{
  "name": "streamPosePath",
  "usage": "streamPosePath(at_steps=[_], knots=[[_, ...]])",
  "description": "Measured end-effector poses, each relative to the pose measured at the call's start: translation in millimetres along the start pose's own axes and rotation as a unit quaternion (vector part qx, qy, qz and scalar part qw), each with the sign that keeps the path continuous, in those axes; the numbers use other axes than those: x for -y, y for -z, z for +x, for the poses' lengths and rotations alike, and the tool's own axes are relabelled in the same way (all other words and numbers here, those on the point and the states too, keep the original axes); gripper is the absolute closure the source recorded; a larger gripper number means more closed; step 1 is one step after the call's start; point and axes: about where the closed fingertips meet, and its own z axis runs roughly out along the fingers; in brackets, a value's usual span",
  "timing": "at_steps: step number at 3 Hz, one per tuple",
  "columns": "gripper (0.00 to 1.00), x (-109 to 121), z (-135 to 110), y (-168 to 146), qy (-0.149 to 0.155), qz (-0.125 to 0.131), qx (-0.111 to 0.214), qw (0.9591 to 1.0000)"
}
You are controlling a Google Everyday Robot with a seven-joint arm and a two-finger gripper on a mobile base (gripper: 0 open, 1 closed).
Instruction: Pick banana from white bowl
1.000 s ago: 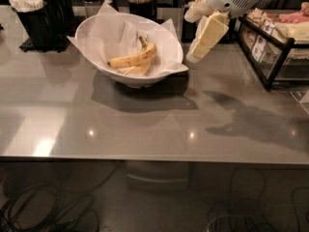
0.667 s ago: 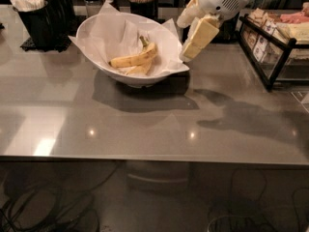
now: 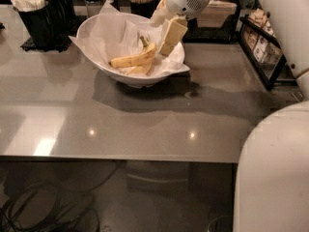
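Cream gripper [image 3: 170,36] above right rim of glossy white oval bowl [image 3: 91,33], near plump deep-yellow banana [image 3: 133,60]; jaws part open. Risk: snagging crinkled paper liner [image 3: 113,30], tipping bowl.

Dim, tabletop [image 3: 145,124] glare — gripper [image 3: 167,46] over bowl [image 3: 107,70]

One elevated camera faces obliquely down across the table [image 3: 145,124], with the gripper [image 3: 169,43] over the white bowl [image 3: 88,38] at its right rim.
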Motion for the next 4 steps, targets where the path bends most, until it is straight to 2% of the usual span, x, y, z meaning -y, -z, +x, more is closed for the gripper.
streamPosePath(at_steps=[1,2,4], knots=[[0.31,23,-17,-19,0.028,-0.006,0.001,0.9996],[0.3,36,-21,-34,0.041,-0.01,0.004,0.9991],[0.3,34,0,-72,0.025,-0.045,0.001,0.9987]])
